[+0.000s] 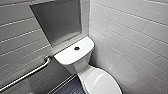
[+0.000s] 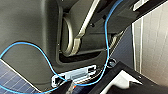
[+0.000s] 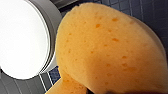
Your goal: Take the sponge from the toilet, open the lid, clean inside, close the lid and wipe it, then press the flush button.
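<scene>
Toilet (image 1: 83, 71) stands in the corner, close against the white tiled wall (image 1: 130, 37) on the right. A grab bar (image 1: 27, 73) runs along the left wall. The tank is at the far end with the flush button (image 1: 76, 48) mid-top. The lid (image 1: 102, 82) is at the near end and lies shut, so opening is not yet done.

Sponge (image 3: 107, 50): seen large and close at the right wrist, over the dark floor (image 3: 150, 12) just beside the lid, with nothing under it. Judged to be held by the right gripper; the grip itself is hidden behind the sponge. Left gripper: state cannot be told. A loose blue cable (image 2: 37, 50) loops across the robot's own body at that wrist.

Risks, as judgement:
- The sponge is soft. A grip near its edge could let it slip to the floor or, once the lid is up, into the bowl.
- The lid is glossy and smooth. A gripper could slide off its rim, and the lid would drop.
- The right wall leaves little room. An arm swinging wide there could strike the tiles.
- The slack cable could snag on the bar or lid edge.
</scene>
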Robot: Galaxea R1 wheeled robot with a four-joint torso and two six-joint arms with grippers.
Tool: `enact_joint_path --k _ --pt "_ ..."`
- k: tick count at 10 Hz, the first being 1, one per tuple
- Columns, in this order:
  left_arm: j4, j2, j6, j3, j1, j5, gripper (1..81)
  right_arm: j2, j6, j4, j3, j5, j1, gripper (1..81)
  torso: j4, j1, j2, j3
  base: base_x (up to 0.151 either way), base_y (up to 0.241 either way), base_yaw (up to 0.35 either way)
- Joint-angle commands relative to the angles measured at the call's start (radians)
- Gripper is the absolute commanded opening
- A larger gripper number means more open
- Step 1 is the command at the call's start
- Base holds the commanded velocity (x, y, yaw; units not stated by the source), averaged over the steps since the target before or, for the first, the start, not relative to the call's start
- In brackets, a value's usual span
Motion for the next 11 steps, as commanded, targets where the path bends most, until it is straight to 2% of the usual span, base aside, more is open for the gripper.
enact_joint_path --k 1,3,4,6,8,11 --pt "0.002 -0.004 0.007 0.025 0.021 0.074 81.1 -0.119 -0.07 -0.059 0.119 -0.156 0.129 1.0 0.0 0.0 0.0 0.0 0.0 0.0 0.0" --pt "0.002 -0.004 0.007 0.025 0.02 0.074 81.1 -0.099 -0.084 -0.075 0.116 -0.337 0.29 1.0 0.0 0.0 0.0 0.0 0.0 0.0 0.0" --pt "0.002 -0.004 0.007 0.024 0.018 0.074 81.1 -0.071 -0.084 -0.085 0.097 -0.451 0.368 1.0 0.0 0.0 0.0 0.0 0.0 0.0 0.0" --pt "0.002 -0.003 0.007 0.024 0.014 0.074 81.1 -0.031 -0.084 -0.099 0.074 -0.579 0.475 1.0 0.0 0.0 0.0 0.0 0.0 0.0 0.0" --pt "0.002 0.0 0.007 0.025 0.009 0.076 81.1 0.051 -0.083 -0.122 -0.01 -0.687 0.548 1.0 0.0 0.0 0.0 0.0 0.0 0.0 0.0" --pt "0.001 -0.001 0.007 0.021 0.008 0.076 81.1 0.186 -0.08 -0.132 -0.128 -0.8 0.65 1.0 0.0 0.0 0.0 0.0 0.0 0.0 0.0"
